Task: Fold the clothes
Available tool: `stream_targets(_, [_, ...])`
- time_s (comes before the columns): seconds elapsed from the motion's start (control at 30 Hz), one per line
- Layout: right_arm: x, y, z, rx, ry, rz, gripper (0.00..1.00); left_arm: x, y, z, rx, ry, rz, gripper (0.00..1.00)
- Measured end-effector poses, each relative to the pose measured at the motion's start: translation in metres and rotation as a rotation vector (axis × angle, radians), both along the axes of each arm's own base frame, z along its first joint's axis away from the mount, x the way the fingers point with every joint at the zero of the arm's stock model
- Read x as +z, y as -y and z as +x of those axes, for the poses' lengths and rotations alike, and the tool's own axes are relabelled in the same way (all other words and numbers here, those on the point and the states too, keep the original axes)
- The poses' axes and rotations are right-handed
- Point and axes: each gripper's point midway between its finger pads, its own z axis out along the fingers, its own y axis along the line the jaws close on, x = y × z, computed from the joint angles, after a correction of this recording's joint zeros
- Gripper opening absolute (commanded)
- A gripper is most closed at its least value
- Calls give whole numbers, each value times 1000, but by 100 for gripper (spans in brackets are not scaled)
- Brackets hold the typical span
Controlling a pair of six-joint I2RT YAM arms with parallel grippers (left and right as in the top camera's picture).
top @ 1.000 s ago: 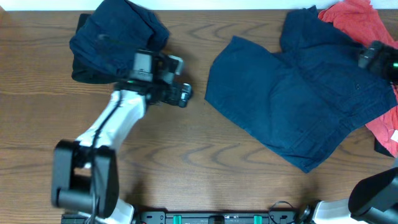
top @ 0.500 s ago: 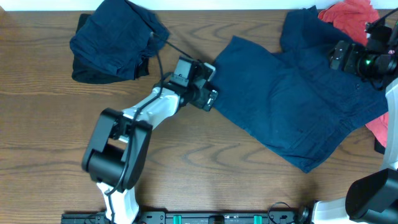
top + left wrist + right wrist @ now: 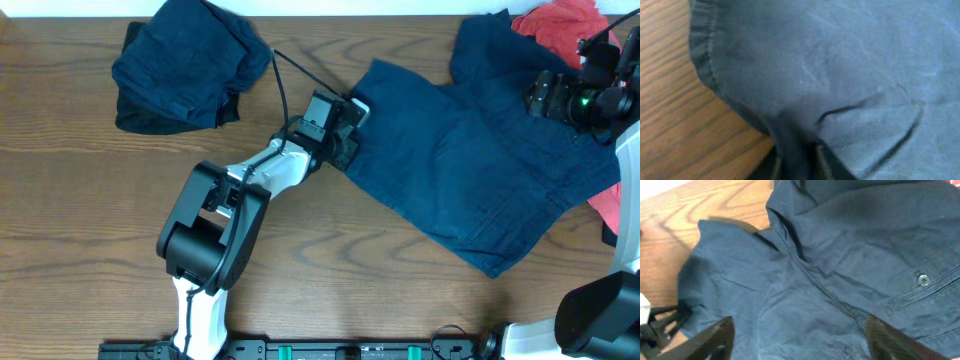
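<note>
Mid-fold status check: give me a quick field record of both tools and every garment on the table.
left tool: shut, pinching the left edge of the spread shorts
right tool: open, hovering over the spread shorts near the button
folded shorts: bunched navy pile at the overhead view's top left, neither tool touching it
red T-shirt: crumpled at the far right, partly covered by the spread shorts
table: wood grain
</note>
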Motion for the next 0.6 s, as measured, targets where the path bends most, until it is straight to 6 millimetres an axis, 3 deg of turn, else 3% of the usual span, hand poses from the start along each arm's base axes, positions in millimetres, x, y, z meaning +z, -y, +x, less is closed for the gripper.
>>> stream_targets(0.1, [0,0,0,0,-1,1,62,-3,-8,1,46,-18,22,6])
stream_targets(0.27, [-1,-3,-1,4,-8,3,50,-1,-46,-10,206,-106,123,6])
stream_targets(0.47, [0,-32,5,72,-1,2,47,51,-111,-40,367,-160,272,6])
stream_targets(0.6, [0,-54,7,128,1,4,47,71,-138,-65,423,-211,335,6])
